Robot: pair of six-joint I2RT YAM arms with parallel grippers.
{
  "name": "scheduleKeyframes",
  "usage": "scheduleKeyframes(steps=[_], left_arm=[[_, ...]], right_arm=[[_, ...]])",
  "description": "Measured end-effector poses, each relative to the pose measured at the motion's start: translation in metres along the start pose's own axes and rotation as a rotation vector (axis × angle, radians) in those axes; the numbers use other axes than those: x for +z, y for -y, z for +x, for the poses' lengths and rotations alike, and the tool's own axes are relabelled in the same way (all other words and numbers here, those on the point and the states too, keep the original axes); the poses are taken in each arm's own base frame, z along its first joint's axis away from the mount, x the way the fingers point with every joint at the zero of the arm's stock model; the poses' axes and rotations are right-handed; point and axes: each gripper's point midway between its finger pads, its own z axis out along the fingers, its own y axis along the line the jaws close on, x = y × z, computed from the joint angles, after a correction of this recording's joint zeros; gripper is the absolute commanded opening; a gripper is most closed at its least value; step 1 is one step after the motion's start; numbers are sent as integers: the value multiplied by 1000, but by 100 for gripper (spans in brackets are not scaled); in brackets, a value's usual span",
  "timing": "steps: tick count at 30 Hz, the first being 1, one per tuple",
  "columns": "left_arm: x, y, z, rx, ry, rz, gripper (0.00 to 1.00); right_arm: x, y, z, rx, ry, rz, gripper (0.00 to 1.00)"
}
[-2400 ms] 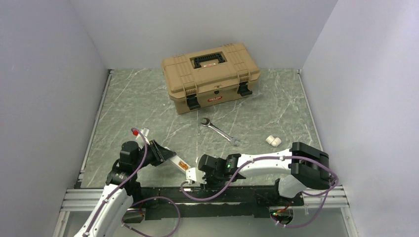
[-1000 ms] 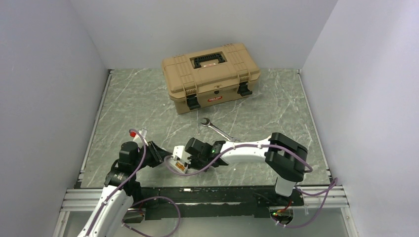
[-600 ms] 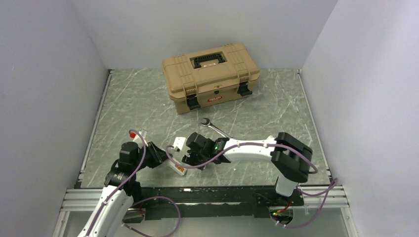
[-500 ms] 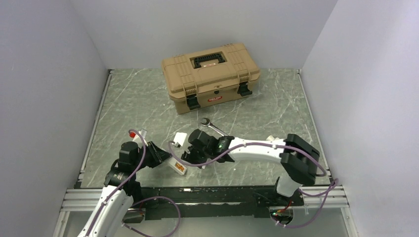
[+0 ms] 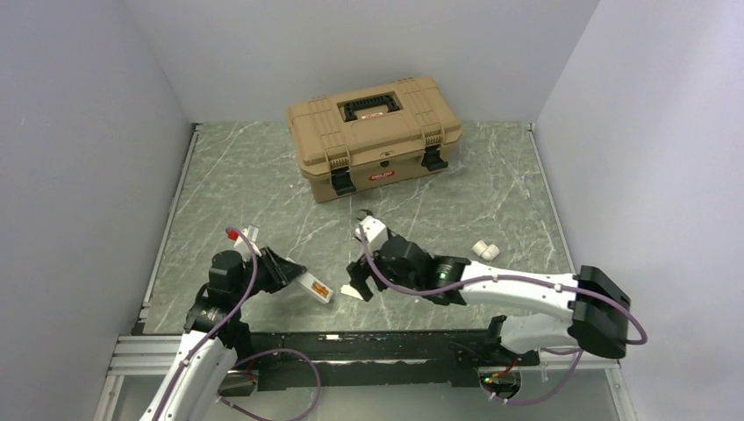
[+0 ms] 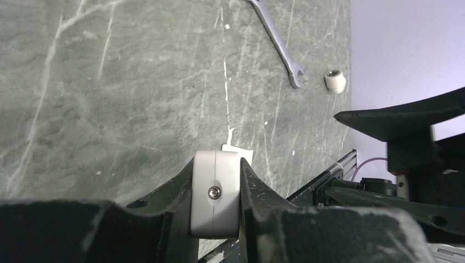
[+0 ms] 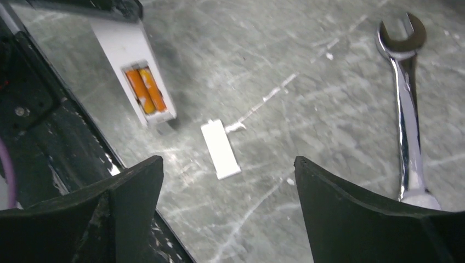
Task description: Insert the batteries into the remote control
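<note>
1. Since a second ago, my right claw (image 5: 364, 261) is backing away from the slim white rectangular remote control (image 5: 313, 288) toward the middle of the table. Its jaws are spreading wide with nothing between them.
2. My left claw (image 6: 215, 164) is clamping the remote control by one end and holding it tilted. The free tip is hanging low over the near edge of the green marbled stone table (image 5: 246, 193), and I cannot tell whether it is touching.
3. Two orange cylindrical batteries (image 7: 145, 90) are lying side by side in the open recess, so I am judging the loading itself as done. They are probably pressed fully home, though this angle is not letting me be sure.
4. A small flat white plastic cover (image 7: 220, 149) is lying loose on the stone just beside the remote's tip, so I am reckoning that closing the compartment is what is remaining.
5. A long steel open-ended wrench (image 7: 408, 104) is lying on the far side of my right claw, well apart from the cover. A pair of small white cylindrical pieces (image 5: 485, 251) is sitting further right, and a closed tan plastic toolbox (image 5: 373, 132) is standing at the back.
6. Nothing is blocking my path to the cover, but its thinness, flat on the stone, is giving my fingers little to pinch.
</note>
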Motion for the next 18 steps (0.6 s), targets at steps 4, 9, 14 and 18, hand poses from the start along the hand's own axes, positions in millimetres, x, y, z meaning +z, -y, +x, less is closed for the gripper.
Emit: scheduleKeyframes(steps=[4, 9, 14, 18], left_arm=[[1, 8, -5, 14, 14, 35, 0], [2, 12, -9, 19, 28, 55, 0], [1, 14, -9, 20, 27, 62, 0], [1, 16, -7, 21, 15, 73, 0]], right_arm=[[-12, 13, 27, 31, 20, 28, 95], [-3, 19, 51, 12, -36, 48, 88], [9, 14, 61, -57, -71, 6, 77], [20, 10, 72, -140, -116, -44, 70]])
